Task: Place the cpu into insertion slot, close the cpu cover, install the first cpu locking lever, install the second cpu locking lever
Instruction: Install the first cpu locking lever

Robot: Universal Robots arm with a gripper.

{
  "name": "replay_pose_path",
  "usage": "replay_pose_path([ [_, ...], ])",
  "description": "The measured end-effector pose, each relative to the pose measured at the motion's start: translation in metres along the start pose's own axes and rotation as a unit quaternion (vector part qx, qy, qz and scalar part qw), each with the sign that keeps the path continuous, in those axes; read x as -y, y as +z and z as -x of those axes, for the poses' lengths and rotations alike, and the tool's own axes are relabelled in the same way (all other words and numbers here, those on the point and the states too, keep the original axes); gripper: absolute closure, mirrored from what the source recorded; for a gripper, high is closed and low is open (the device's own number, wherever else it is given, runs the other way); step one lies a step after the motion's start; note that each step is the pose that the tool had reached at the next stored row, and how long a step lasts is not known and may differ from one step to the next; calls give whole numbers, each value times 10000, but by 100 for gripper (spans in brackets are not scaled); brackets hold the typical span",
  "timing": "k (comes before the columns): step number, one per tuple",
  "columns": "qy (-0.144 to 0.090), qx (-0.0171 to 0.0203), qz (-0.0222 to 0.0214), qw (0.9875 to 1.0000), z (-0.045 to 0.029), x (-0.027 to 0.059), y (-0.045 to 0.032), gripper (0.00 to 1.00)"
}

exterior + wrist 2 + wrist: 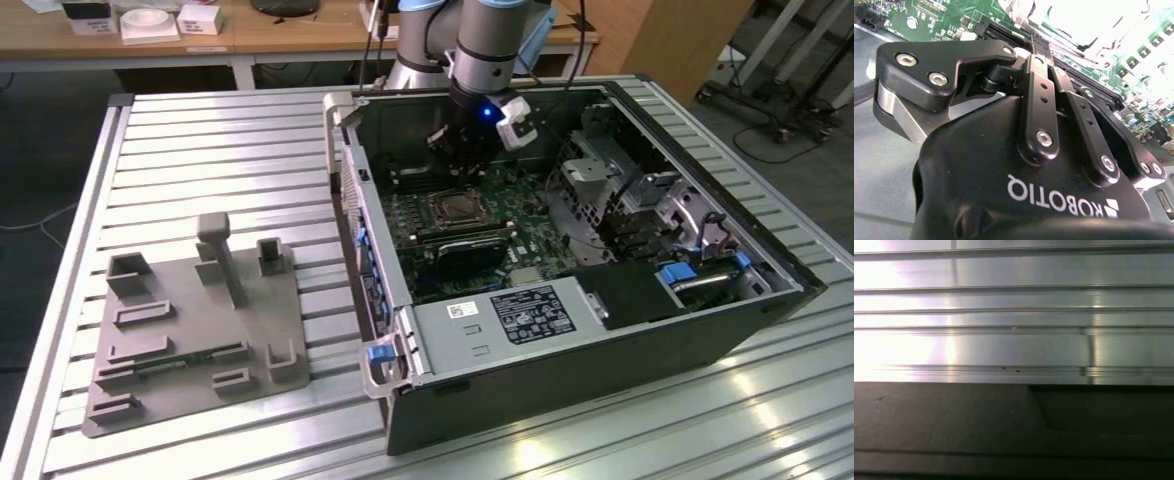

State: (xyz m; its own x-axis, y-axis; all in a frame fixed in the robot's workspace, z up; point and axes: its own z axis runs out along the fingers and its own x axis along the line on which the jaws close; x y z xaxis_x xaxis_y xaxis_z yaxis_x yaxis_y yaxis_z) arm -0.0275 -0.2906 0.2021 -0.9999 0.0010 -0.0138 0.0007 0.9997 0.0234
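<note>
Bench: ribbed aluminium slats, shiny, glare in the first wrist view. On it a grey moulded fixture plate with upright posts and pockets, beside the computer case on the exterior view's left.

The case is dark sheet metal, open on top, with sharp thin walls and a blue latch tab at the near corner. Inside is a green motherboard, matte and densely populated. The white-labelled grey box lies near the case's front wall.

The arm reaches down into the case at its far wall. The claw is black hard plastic and metal linkage with round screw heads; in the second wrist view the two finger bars sit pressed together, jaws narrow, nothing seen between them.

The insertion slot is a square silver-ringed socket mid-board, just below the claw in the exterior view. The cpu cover looks laid flat over it; the cpu itself cannot be told apart.

Risks, as judgement: the claw is close to the board, so a small lateral slip could scrape components or memory slots. Thin lever wire may spring off smooth fingers. The case wall crowds the wrist.
</note>
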Motion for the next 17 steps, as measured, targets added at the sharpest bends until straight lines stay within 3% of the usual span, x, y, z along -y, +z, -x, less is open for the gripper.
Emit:
replay_pose_path([
  [10, -1, -1, -52, 10000, -1, 2, 36, 90],
  [17, -1, 0, -55, 10000, 0, 0, 7, 90],
])
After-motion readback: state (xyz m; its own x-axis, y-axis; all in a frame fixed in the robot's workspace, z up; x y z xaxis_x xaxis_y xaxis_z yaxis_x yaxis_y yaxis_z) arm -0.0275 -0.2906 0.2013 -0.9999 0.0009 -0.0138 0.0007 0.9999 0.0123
